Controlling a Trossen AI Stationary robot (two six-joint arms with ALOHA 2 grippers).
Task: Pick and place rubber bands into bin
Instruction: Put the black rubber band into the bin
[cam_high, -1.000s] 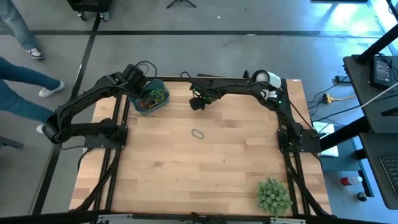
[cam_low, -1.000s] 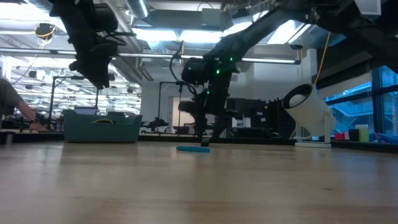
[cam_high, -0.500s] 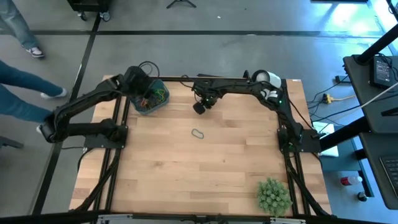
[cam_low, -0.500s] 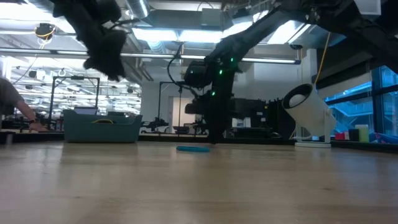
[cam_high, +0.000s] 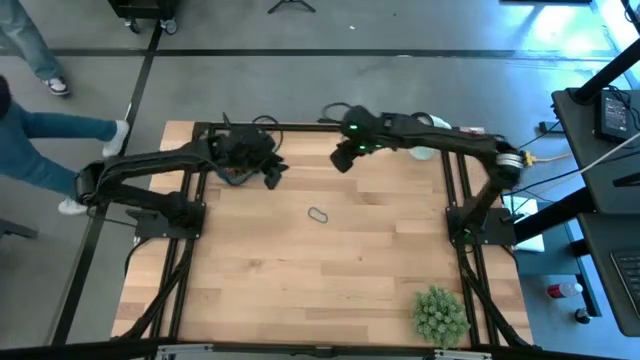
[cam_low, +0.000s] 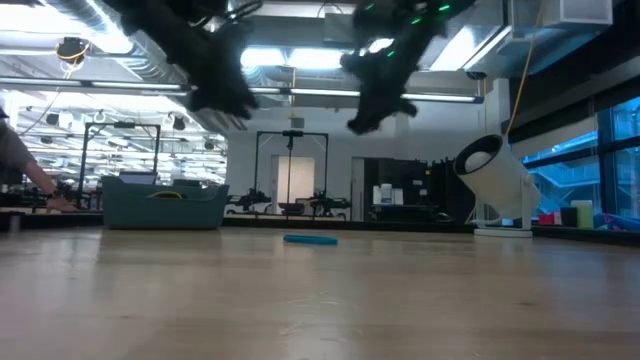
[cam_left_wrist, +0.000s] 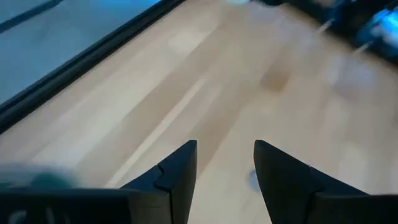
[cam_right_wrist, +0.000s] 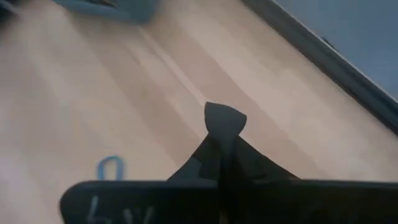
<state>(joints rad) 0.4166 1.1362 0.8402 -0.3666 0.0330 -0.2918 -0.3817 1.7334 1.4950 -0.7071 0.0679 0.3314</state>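
Both arms have swung since a second ago: the left gripper (cam_high: 272, 178) has left the bin (cam_high: 232, 172) and hangs just right of it, and the right gripper (cam_high: 340, 160) has lifted. From above, one small greyish rubber band (cam_high: 318, 214) lies alone mid-table.

From table height, that loop (cam_low: 310, 239) looks flat and blue; the teal bin (cam_low: 165, 204) stands left.

Left wrist: fingers (cam_left_wrist: 177, 177) apart, empty.

Right wrist: fingers (cam_right_wrist: 224, 127) pressed together, holding nothing; the blue loop (cam_right_wrist: 109, 168) lies beyond.
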